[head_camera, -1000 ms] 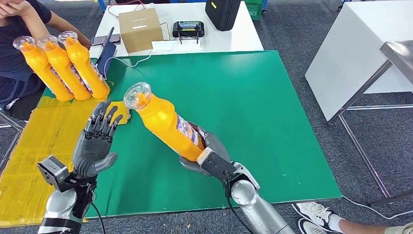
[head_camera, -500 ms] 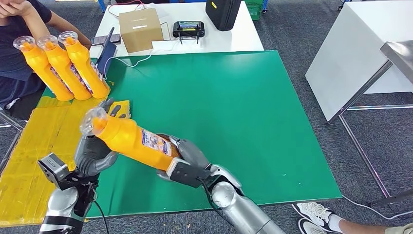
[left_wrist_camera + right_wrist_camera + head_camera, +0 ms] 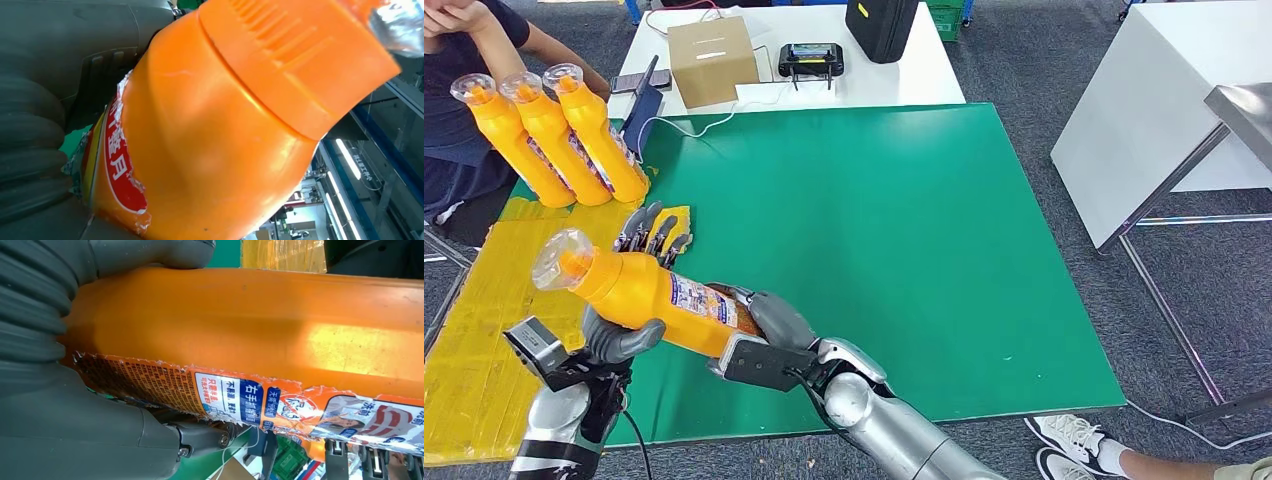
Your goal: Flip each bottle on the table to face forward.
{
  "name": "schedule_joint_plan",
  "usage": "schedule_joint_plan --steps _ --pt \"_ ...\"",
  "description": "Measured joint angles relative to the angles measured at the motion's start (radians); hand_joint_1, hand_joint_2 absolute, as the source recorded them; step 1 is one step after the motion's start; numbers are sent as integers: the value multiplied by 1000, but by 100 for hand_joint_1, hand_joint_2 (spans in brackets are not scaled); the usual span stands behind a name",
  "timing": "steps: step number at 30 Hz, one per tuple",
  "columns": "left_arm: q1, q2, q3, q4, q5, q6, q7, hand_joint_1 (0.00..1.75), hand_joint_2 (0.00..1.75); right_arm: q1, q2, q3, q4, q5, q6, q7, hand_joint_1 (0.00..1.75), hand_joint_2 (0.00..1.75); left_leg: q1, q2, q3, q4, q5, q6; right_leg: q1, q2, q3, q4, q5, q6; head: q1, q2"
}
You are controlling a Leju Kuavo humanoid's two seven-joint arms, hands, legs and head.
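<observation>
Over the green mat (image 3: 904,230), the right hand (image 3: 759,335) clutching the bottle (image 3: 639,290) has swung it into the left hand (image 3: 624,320), which is still open.

My right hand (image 3: 759,340) grips the base end of the orange plastic bottle (image 3: 639,290), which lies tilted across my front, its clear cap (image 3: 561,260) up and out to my left. The bottle's shoulder rests in my left hand (image 3: 619,335), my left fingers (image 3: 652,232) standing just behind it. Beyond those fingers, on the far left corner of the green-covered table (image 3: 904,220), three more orange bottles (image 3: 549,135) stand side by side, touching. Behind them sits a person (image 3: 464,60).
</observation>
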Motion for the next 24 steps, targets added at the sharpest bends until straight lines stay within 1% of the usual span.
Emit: schedule_joint_plan --steps 11,15,24 --pt "0 6 -4 8 -8 -7 -6 0 175 -24 4 17 35 -8 -1 0 175 175 0 0 0 0 0 0 0 0 0 0 0 0 0 0" --pt "0 8 -7 9 -30 -5 -12 175 175 -26 4 24 41 -12 -4 1 175 175 0 0 0 0 0 0 0 0 0 0 0 0 0 0" --pt "0 16 -20 14 -46 1 -28 175 175 -30 4 33 54 -15 -6 3 175 175 0 0 0 0 0 0 0 0 0 0 0 0 0 0"
